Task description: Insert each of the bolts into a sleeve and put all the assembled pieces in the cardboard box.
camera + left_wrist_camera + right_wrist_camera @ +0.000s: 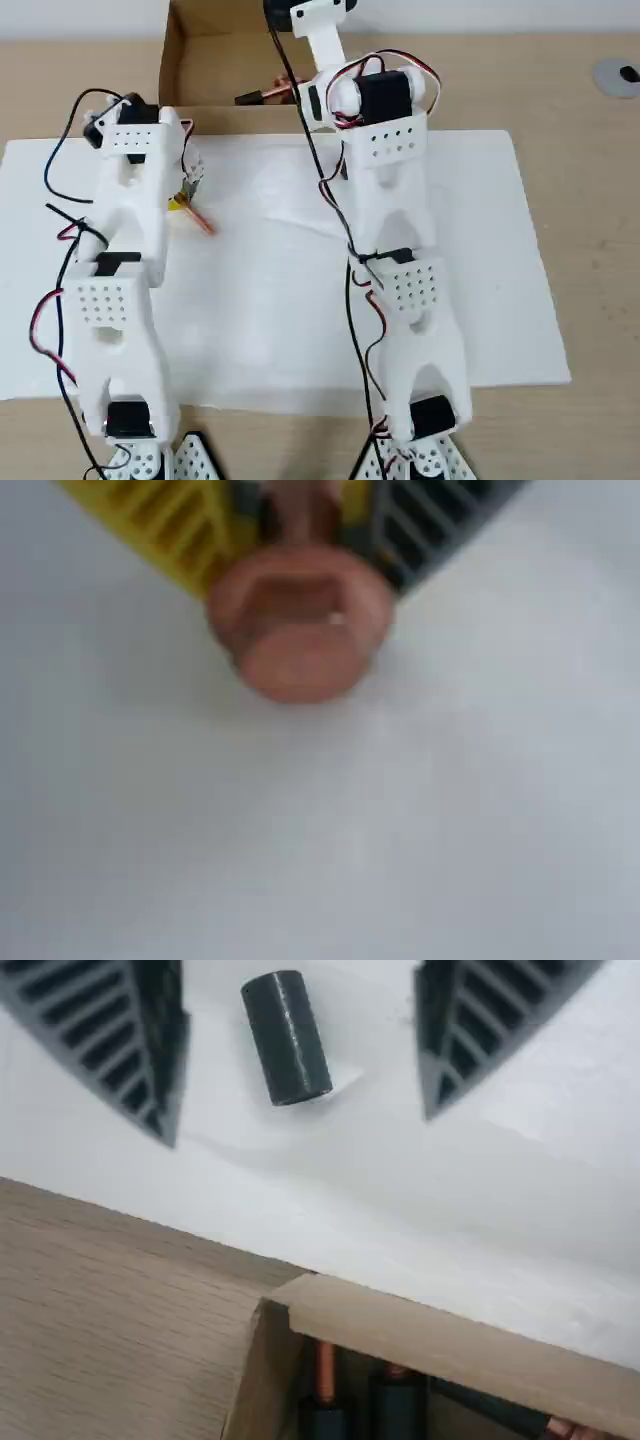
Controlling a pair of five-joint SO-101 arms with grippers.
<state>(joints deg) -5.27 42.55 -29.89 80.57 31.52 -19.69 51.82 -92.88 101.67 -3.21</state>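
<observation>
At the far edge of the white mat (pixel 470 300) stands the cardboard box (pixel 178 60), open at the top, with its near wall along the mat's border. Inside it, the right wrist view shows assembled pieces lying side by side just behind that wall: one copper bolt in a dark sleeve (pixel 325 1405), a second one (pixel 400 1405) beside it, and a further dark part with a copper tip toward the corner, too cut off to count with certainty. From above, one copper piece (pixel 265 95) shows on the box floor beside the right arm.

Outside the box there is one loose bolt and one loose sleeve. The left gripper (pixel 300 525) is clamped on the copper bolt (pixel 300 630), one yellow finger and one dark finger pressing its shaft, with the head pointing down toward the mat; from above, the bolt (pixel 203 222) sticks out at a slant over the mat's left part. The right gripper (pixel 297 1100) stands wide open over the grey sleeve (pixel 287 1037), which lies on its side on the mat between the two fingers, touching neither, and near the box wall.

A broad stretch of white mat lies between the two arms, and the wooden table (pixel 590 200) borders it on the right.
</observation>
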